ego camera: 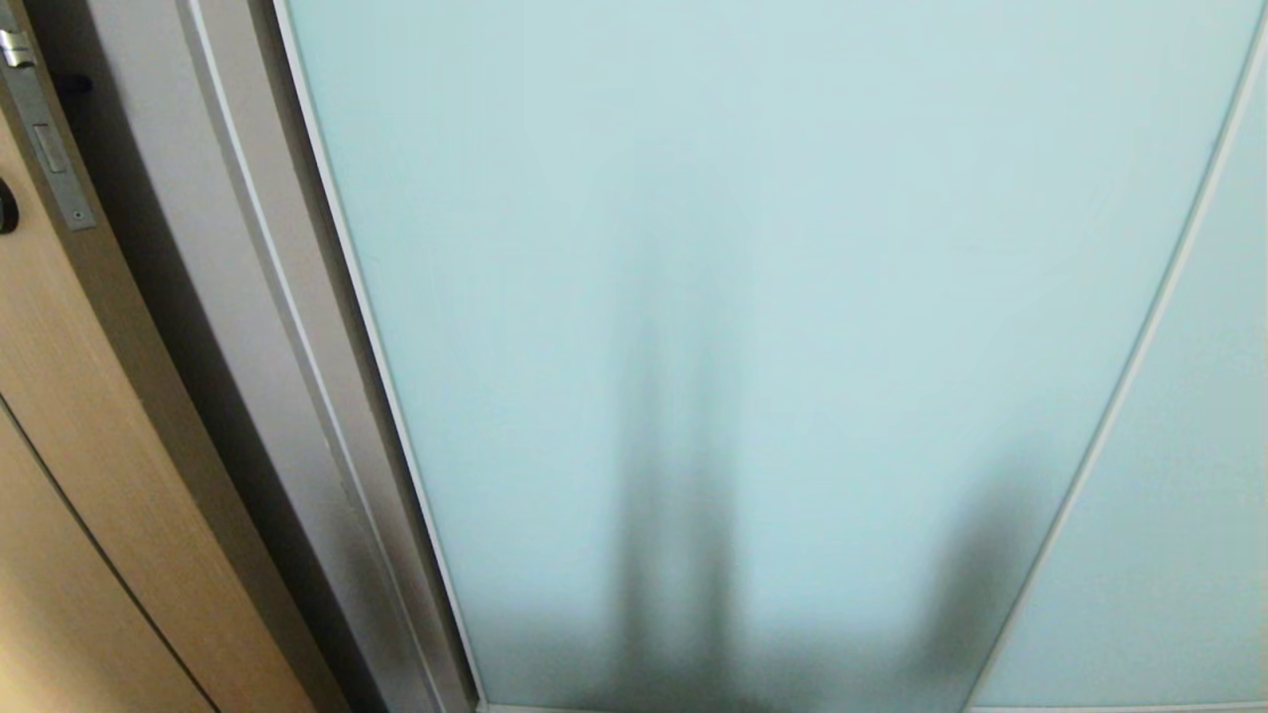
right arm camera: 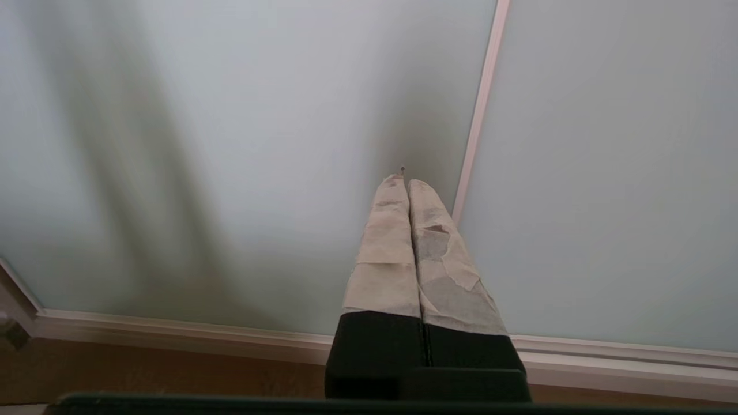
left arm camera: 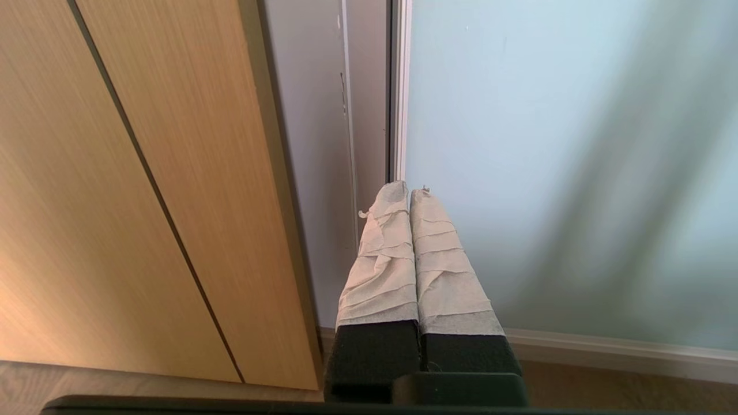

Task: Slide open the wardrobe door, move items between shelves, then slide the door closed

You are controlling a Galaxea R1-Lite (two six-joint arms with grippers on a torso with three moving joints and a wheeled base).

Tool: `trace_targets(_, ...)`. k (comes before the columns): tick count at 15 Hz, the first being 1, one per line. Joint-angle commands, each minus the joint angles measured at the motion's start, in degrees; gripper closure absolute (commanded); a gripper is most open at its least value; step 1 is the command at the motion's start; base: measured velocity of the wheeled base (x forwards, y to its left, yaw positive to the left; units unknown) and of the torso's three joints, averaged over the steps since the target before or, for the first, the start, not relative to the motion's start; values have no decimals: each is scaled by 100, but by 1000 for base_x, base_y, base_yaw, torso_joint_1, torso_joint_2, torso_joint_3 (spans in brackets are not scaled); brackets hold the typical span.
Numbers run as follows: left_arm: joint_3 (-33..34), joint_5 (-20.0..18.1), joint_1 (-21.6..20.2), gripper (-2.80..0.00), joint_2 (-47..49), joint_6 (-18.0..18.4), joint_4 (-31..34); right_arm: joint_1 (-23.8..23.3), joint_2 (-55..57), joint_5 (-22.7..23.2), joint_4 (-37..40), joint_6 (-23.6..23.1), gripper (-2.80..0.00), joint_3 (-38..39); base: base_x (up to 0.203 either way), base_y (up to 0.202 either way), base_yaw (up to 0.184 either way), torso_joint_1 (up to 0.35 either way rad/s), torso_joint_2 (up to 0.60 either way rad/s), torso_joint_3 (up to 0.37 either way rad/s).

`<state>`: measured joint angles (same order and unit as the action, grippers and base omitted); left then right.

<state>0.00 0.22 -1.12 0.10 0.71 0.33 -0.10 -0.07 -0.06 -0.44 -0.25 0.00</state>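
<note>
The sliding wardrobe door [ego camera: 753, 297] is right in front of the robot and fills most of the head view. It is pale blue-green frosted glass with a thin silver frame, and it looks pulled across, so nothing inside shows. Dark shadows fall on its lower part. To the left stands a grey post [ego camera: 248, 327], and past that a tan wooden door [ego camera: 69, 446] with a metal latch plate [ego camera: 45, 139]. The left gripper [left arm camera: 408, 193] points at the glass door's left edge, its taped fingers [left arm camera: 383, 253] pressed together and holding nothing. The right gripper [right arm camera: 406, 183] points at the glass near a thin silver strip [right arm camera: 481, 109], its fingers [right arm camera: 389, 248] also pressed together and empty.
</note>
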Motion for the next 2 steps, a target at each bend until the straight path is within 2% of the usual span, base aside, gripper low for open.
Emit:
trace_targets(1, 9, 4, -2, 0, 8, 5, 2, 1, 7, -3, -9, 30, 0, 0, 0, 0, 0, 0, 0, 0)
trace_targets(2, 9, 4, -2, 0, 8, 0, 2, 1, 7, -3, -9, 34, 0, 0, 0, 0, 0, 0, 0, 0)
